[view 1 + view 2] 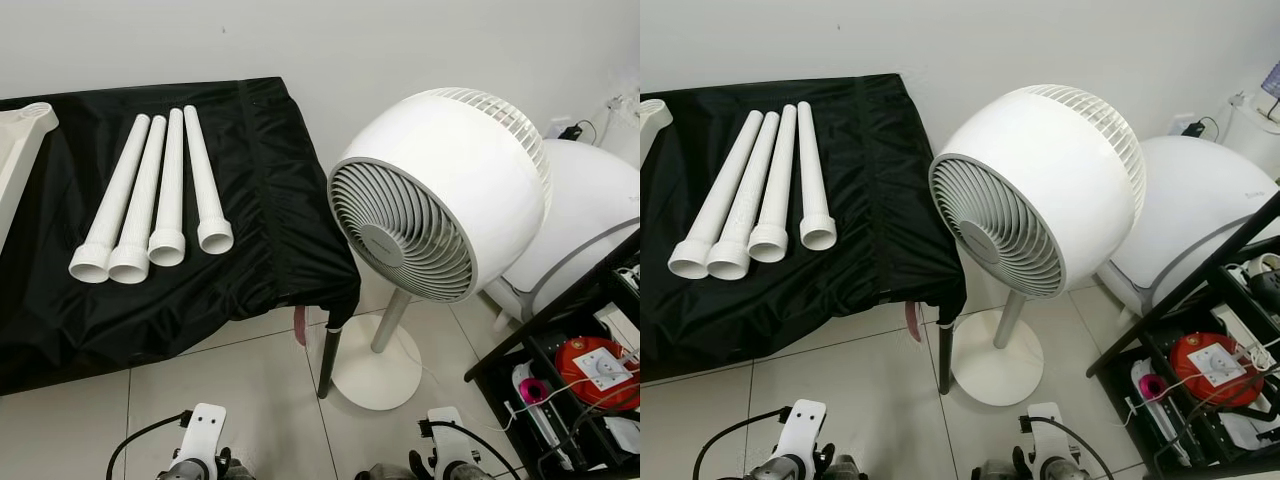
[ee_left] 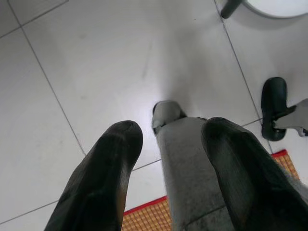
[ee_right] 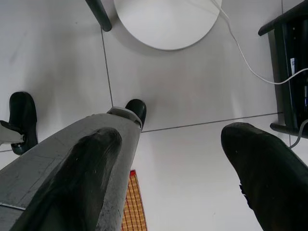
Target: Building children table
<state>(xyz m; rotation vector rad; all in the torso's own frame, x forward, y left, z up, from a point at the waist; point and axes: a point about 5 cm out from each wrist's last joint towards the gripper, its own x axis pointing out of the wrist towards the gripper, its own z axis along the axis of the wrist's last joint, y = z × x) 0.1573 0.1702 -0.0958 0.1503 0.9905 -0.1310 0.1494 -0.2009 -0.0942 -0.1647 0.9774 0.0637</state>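
Down at the near edge of the head view sit the tops of both arms, hanging low over the white tile floor (image 1: 240,390). Seen from the wrist, the left hand (image 2: 168,159) has its two black fingers spread apart with nothing between them, and it points down at the floor. So does the right hand (image 3: 185,163), also spread and holding nothing. Four white table legs (image 1: 150,200) lie side by side on a bench (image 1: 270,230) covered with a black cloth, up and to the left of the arms. Each leg is a long tube. Their wide open ends face near, and their thin ends point far, toward the wall. They touch or almost touch each other. A white table top part (image 1: 20,150) peeks in at the far left edge of the bench. I think the job has not really begun, because no leg is picked up yet. The legs lie more to the left, so the left hand looks nearer to them. It would have to rise up and reach far over the bench edge. A big white fan (image 1: 440,200) stands on the floor at the right, just beside the bench corner, and a black shelf (image 1: 570,370) with odds and ends sits at the near right.
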